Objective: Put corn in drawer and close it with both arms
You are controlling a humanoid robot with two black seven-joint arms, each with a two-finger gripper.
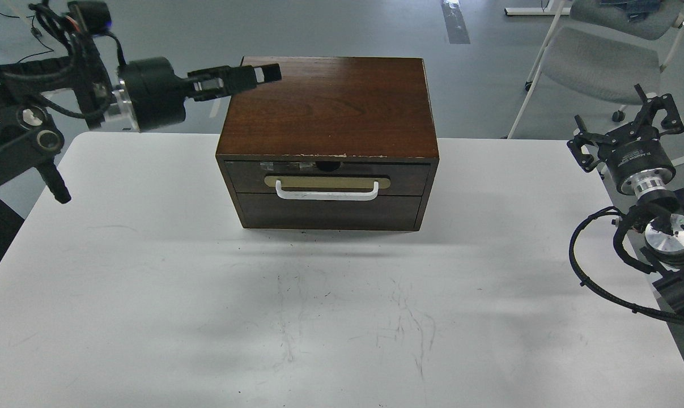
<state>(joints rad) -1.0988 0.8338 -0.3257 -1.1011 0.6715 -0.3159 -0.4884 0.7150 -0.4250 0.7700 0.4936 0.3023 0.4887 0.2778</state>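
Observation:
The dark brown drawer (401, 180) with its white bar handle (326, 194) sits pushed in flush at the top of the wooden cabinet (327, 107). The corn is out of view. My left gripper (265, 73) hovers over the cabinet's back left corner, pointing right. It is seen side-on, so its fingers cannot be told apart, and nothing shows in it. My right gripper (625, 124) is off the table's right edge, well clear of the cabinet, with its fingers spread open and empty.
The cabinet stands at the back middle of the white table (330, 317). A plain handleless front (330, 212) lies below the drawer. A grey chair (602, 56) stands behind the table at the right.

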